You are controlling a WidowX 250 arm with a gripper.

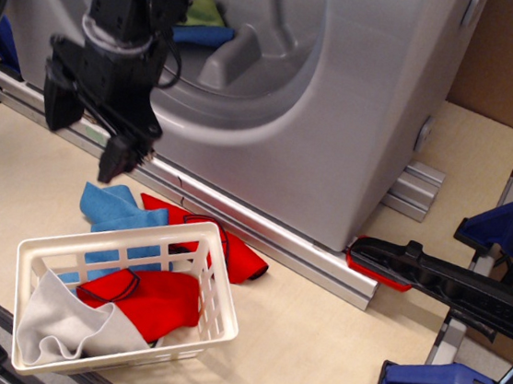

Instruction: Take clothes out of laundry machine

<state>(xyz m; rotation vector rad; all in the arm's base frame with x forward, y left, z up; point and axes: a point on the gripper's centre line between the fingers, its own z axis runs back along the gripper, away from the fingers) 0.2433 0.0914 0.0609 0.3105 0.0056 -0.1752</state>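
My gripper (88, 132) hangs pointing downward from my black arm, jaws spread wide, holding nothing.

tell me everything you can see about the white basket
The white basket is a small rectangular bin of slatted, glossy plastic with a rolled rim. It stands upright on the pale wooden table, near the front-left edge, in front of the grey laundry machine. Inside lie a red cloth and a pale grey cloth. A sky-blue cloth and another red cloth lie against its back side.
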